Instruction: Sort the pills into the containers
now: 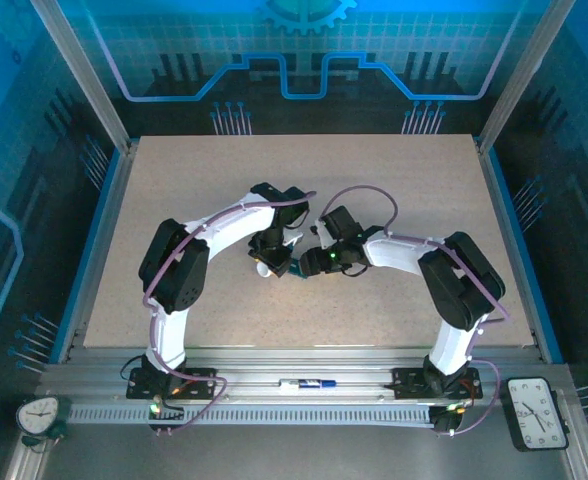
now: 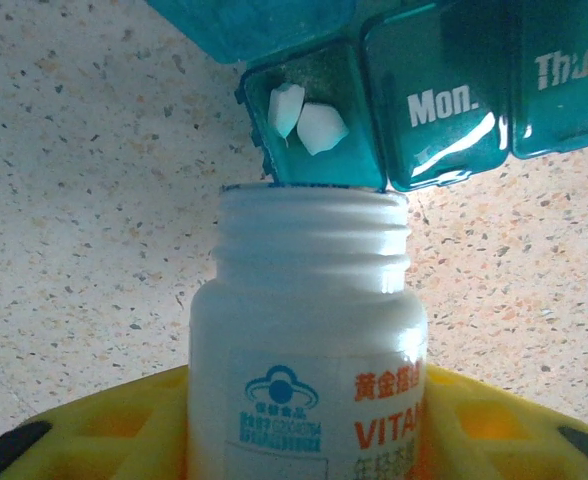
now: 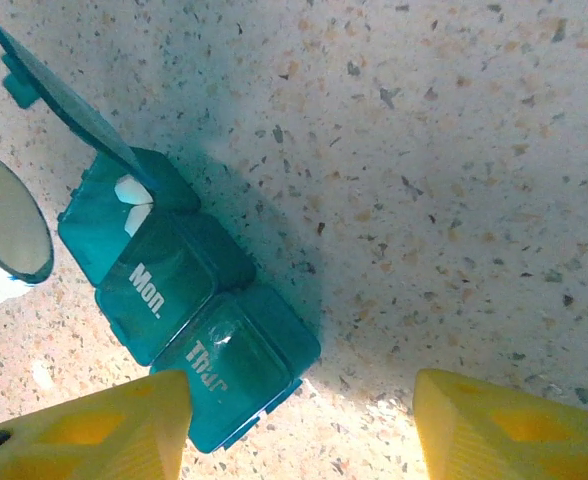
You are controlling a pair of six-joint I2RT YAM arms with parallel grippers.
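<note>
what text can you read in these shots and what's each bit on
"Mon." - white, on the closed middle lid of the teal pill box.
"Thur" - white, on the closed end lid beside it.
"VITA" - orange, cut off where the bottle curves away, on the label of the white bottle.
Orange Chinese characters above that, and the small print under the blue logo: too blurred to read.
Numerals on the round clock and the square clock: too small to read.

1 teal pill box [image 3: 189,320], 3 compartments [image 2: 444,110]; 2 white pills [image 2: 309,125] inside; 1 white bottle [image 2: 309,330]; 2 clocks [image 1: 40,414].
</note>
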